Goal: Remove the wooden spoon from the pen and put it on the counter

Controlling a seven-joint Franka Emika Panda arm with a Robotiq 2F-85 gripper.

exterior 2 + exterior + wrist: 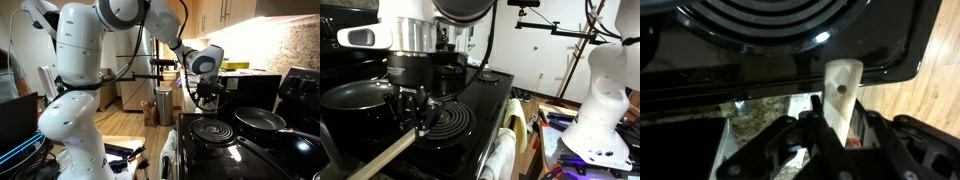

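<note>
End effector (pixel 418 118) is clamped on the wooden spoon (pixel 388 152), fingers closed against both sides of the handle in the wrist view (pixel 843 125). The spoon is clear of the pan (pixel 355 95) and touches nothing else. In an exterior view it slants from the fingers down and out past the stovetop (pixel 485 95) edge. Wrist view: a short flat end with a small hole (pixel 843 88) sticks out beyond the fingers, over the stovetop edge beside the coil burner (pixel 790 20). The pan sits on the stovetop next to that burner, in both exterior views (pixel 260 120). Cannot tell where the spoon bowl is.
</note>
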